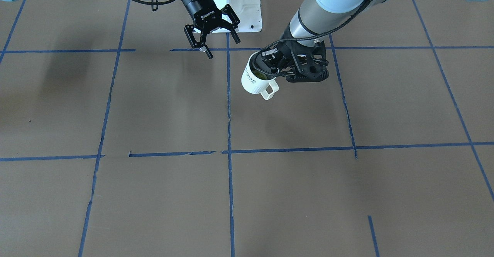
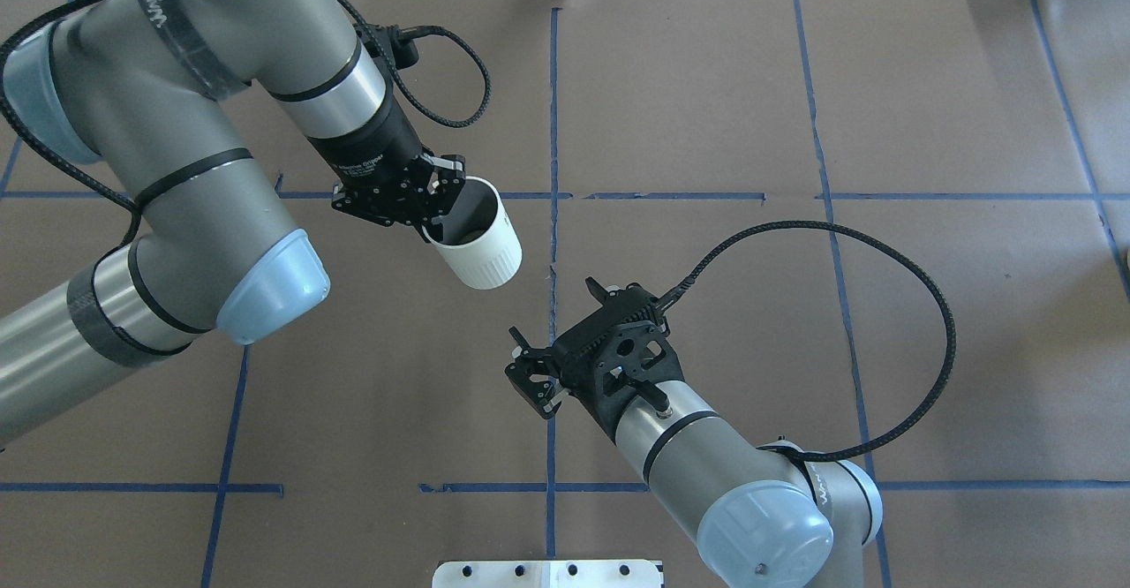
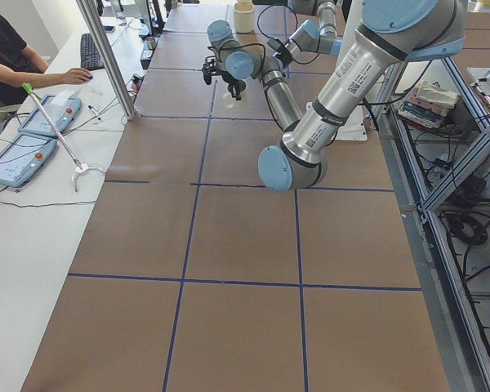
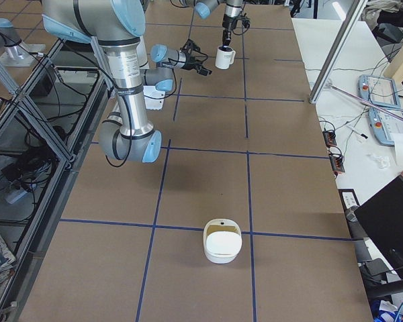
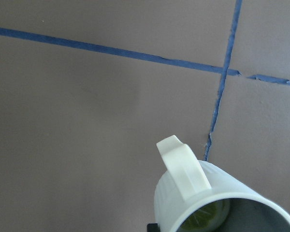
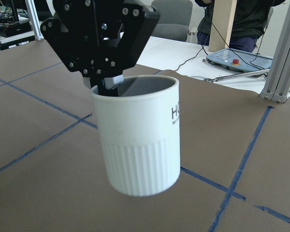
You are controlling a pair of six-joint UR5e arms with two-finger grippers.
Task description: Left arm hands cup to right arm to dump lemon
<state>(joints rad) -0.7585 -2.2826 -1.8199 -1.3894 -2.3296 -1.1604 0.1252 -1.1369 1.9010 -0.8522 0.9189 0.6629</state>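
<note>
The white cup with "HOME" lettering hangs tilted above the table, its handle toward the operators' side. My left gripper is shut on its rim, one finger inside the mouth. The overhead view shows the same grip: left gripper, cup. The yellow-green lemon lies inside the cup, and the left wrist view shows this lemon too. My right gripper stands open and empty a short way from the cup, pointing at it. Straight ahead in the right wrist view is the cup.
A white mount plate sits at the robot's side of the table. A white bowl-like container stands far off toward the table's right end. Blue tape lines cross the brown surface. A person sits at the side desk.
</note>
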